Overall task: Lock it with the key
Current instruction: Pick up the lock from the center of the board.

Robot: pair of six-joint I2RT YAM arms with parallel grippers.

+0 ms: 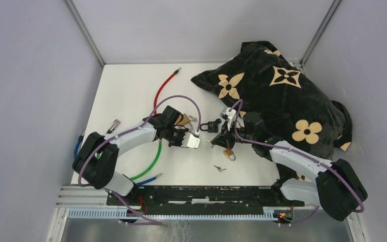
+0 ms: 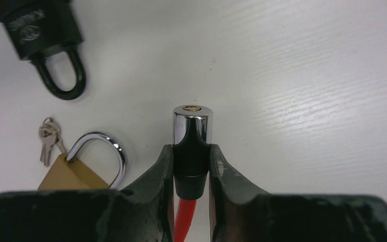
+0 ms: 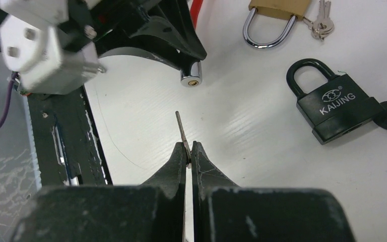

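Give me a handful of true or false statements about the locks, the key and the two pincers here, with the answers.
1. The left pincer grips the lock cylinder at the end of the red cable. True.
2. The key in the right pincer is already in the cylinder's keyhole. False: its tip points toward the keyhole but is apart from it.
3. The black padlock bears the word KAIJING. True.
4. The brass padlock has no keys with it. False: small keys lie by its shackle.
5. The right pincer stands wide open. False: it is shut on the key.
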